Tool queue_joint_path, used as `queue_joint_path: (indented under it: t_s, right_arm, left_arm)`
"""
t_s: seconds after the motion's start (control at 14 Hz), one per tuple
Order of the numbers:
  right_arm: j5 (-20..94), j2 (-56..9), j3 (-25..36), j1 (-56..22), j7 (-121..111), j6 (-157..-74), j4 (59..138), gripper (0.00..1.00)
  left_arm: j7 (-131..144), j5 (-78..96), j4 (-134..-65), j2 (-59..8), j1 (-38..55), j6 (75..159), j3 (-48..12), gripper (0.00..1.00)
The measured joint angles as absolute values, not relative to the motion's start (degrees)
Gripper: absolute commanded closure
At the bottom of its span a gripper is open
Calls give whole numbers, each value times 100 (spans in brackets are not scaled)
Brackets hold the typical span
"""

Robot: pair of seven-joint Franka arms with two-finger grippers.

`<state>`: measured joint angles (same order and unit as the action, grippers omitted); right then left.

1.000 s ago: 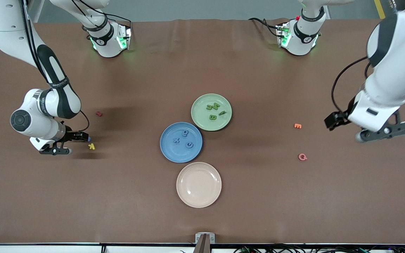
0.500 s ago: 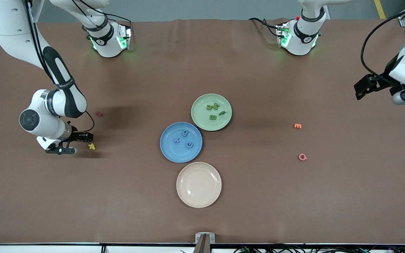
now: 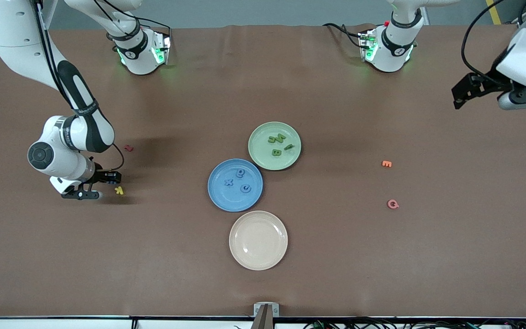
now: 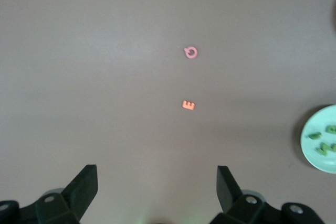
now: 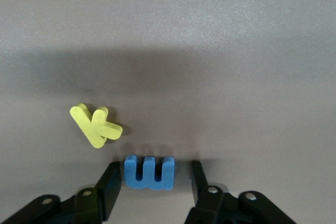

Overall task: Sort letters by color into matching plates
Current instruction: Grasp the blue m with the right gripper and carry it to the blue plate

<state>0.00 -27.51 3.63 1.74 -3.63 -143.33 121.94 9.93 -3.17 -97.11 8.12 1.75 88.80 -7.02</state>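
My right gripper (image 5: 155,168) is down at the table near the right arm's end, its jaws astride a small blue letter (image 5: 149,172). One finger touches the letter and a gap shows at the other, so it stands open. In the front view that gripper (image 3: 115,177) hides the letter. The blue plate (image 3: 217,196) holds three blue letters (image 3: 240,172). Beside it, the green plate (image 3: 260,153) holds green letters (image 3: 276,152). My left gripper (image 3: 461,96) hangs open and empty high over the left arm's end of the table, and in its own view (image 4: 157,174) only bare table lies between its fingers.
A yellow K (image 5: 95,125) lies right beside the blue letter, nearer to the front camera (image 3: 118,190). A red letter (image 3: 128,148) lies farther back. An orange E (image 3: 386,163) and a pink Q (image 3: 393,204) lie toward the left arm's end. A beige plate (image 3: 235,251) sits below the blue one.
The left arm has lifted and drawn back toward its end of the table. The right gripper's fingers have narrowed around the blue letter, and that hand has shifted slightly.
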Motion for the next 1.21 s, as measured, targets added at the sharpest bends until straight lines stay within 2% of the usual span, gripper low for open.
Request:
queue_joint_path:
  t_s: [0.21,0.5,0.86,1.21]
  right_arm:
    - [2,-2743,356,169,-362,-14334,12195,66]
    - [5,-2724,340,163,-354,-14333,12195,82]
    - [5,-2697,340,139,-353,-14234,12168,83]
    - [5,-2243,331,-412,562,-13178,11849,84]
  left_arm:
    - [979,-229,-9757,875,227,8855,-610,0]
    - [974,-128,-9803,872,232,8855,-606,0]
    - [974,-86,-9813,838,234,8861,-606,0]
    - [974,-86,-9812,823,239,8869,-607,0]
